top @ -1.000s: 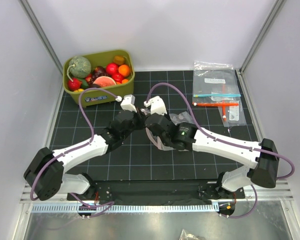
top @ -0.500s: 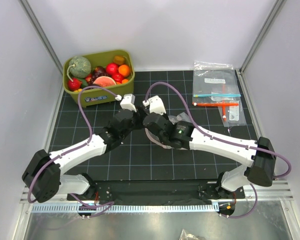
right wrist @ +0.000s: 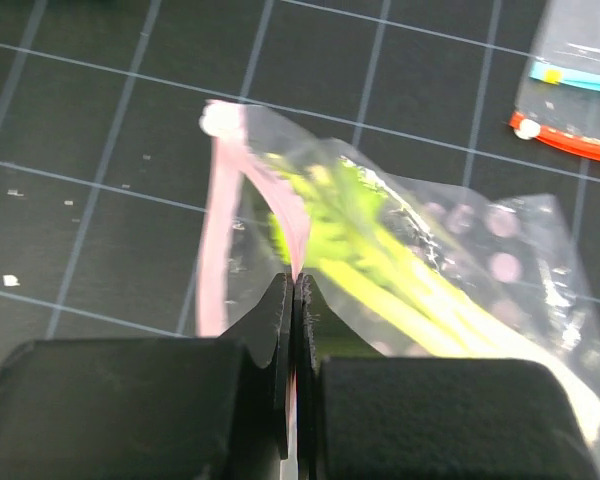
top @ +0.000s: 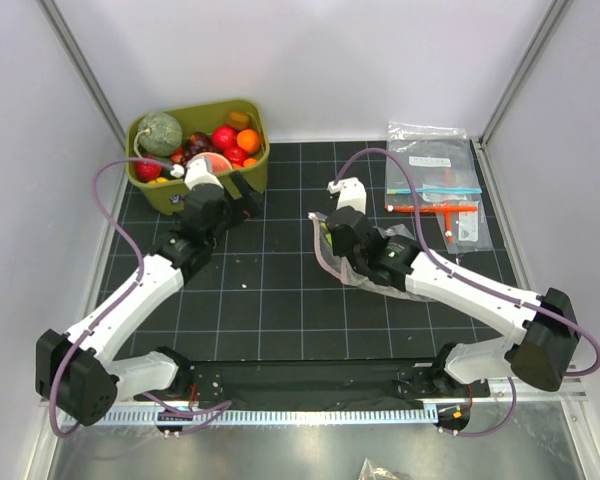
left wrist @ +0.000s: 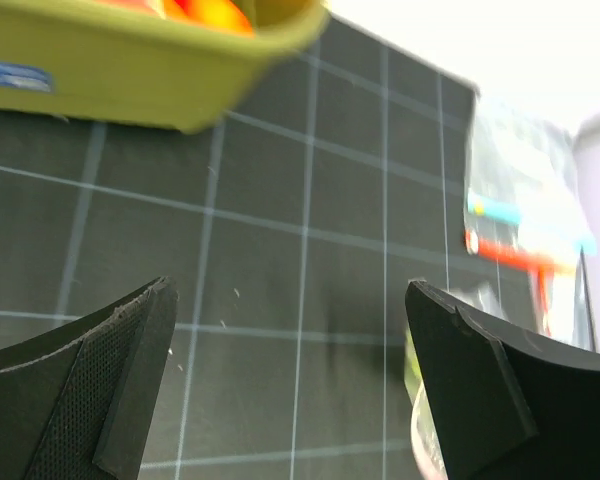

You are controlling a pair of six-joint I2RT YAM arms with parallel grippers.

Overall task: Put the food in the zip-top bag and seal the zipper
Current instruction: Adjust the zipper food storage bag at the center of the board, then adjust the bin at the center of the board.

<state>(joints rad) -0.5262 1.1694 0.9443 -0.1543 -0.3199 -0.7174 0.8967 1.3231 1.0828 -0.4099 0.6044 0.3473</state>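
The zip-top bag (right wrist: 460, 270) lies crumpled on the black grid mat, with a green-white leek stalk (right wrist: 380, 265) inside it. My right gripper (right wrist: 295, 285) is shut on the pink zipper (right wrist: 223, 200) at the bag's mouth. Part of the mouth still gapes to the left of the jaws. In the top view the right gripper (top: 332, 238) sits at the left end of the bag (top: 372, 272), mid-mat. My left gripper (left wrist: 288, 290) is open and empty above bare mat. It hovers just in front of the bin (top: 242, 197). More food (top: 208, 143) fills the bin.
The olive-green bin (top: 250, 112) stands at the back left; its wall (left wrist: 130, 80) fills the top of the left wrist view. Flat clear bags with blue and orange strips (top: 435, 185) lie at the back right. Grey walls close in both sides.
My left gripper has opened and pulled back left toward the bin. My right gripper has shut on the zipper and moved right and farther back with the bag.
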